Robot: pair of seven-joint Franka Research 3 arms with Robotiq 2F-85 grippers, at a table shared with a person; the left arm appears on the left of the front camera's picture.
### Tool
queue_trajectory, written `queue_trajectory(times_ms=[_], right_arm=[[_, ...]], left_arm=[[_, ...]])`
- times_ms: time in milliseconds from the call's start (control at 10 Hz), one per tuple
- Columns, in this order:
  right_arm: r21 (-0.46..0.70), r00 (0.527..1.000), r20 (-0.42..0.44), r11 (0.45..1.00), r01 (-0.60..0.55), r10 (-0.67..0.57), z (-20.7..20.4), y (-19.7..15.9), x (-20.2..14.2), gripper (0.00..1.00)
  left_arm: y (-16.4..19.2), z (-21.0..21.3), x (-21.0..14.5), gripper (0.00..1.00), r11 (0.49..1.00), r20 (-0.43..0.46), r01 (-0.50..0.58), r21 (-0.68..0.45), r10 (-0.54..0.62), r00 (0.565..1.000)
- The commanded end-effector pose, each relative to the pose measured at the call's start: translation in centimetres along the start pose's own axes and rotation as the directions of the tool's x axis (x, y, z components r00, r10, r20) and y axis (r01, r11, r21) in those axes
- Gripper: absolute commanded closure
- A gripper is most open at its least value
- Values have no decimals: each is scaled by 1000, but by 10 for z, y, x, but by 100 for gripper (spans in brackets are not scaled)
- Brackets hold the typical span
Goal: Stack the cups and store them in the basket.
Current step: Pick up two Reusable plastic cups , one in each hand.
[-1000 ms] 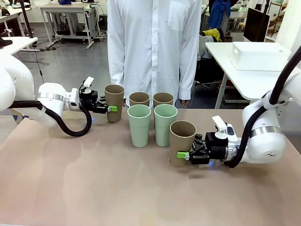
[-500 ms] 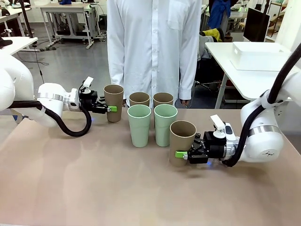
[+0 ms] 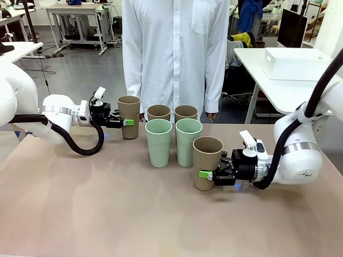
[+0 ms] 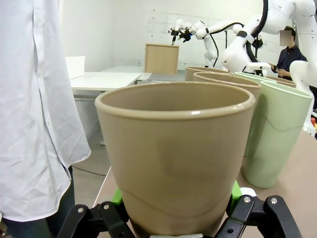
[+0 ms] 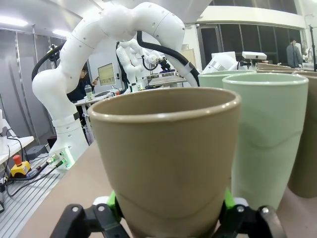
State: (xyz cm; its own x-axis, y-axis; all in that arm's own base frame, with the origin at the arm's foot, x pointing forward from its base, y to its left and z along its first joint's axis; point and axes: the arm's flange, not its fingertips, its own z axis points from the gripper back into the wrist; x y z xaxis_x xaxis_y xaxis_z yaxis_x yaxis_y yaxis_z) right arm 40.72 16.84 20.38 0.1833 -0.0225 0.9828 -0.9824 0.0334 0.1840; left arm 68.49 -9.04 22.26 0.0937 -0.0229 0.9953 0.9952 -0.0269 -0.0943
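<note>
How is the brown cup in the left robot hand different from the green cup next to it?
The brown cup is tan, the green cup pale mint. The left gripper is shut on the brown cup; no gripper holds the green cup. The brown cup stands farther back than the green cup. Both stand upright, tapered, without handles.

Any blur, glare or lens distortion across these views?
Front view: sharp, evenly lit. Left wrist view: wide-angle lens swells the nearest tan-brown matte tumbler, background soft. Right wrist view: same swelling on its tan-brown tumbler, ceiling lights glare top left.
</note>
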Motion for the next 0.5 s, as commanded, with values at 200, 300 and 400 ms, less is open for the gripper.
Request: queue_trajectory(times_ms=[200, 300, 400], right_arm=[[48, 999, -39, 999, 8, -6, -7, 0, 0, 80], [0, 1000, 0, 1000, 0, 0, 0, 0, 0, 80], [0, 1000, 0, 1000, 0, 0, 0, 0, 0, 80]], left_arm=[[-7, 1, 2, 59, 1000, 58, 12, -26, -11, 998], [0, 1, 0, 59, 1000, 2, -1, 1, 1, 1000], [0, 1, 0, 59, 1000, 2, -1, 1, 1, 1000]])
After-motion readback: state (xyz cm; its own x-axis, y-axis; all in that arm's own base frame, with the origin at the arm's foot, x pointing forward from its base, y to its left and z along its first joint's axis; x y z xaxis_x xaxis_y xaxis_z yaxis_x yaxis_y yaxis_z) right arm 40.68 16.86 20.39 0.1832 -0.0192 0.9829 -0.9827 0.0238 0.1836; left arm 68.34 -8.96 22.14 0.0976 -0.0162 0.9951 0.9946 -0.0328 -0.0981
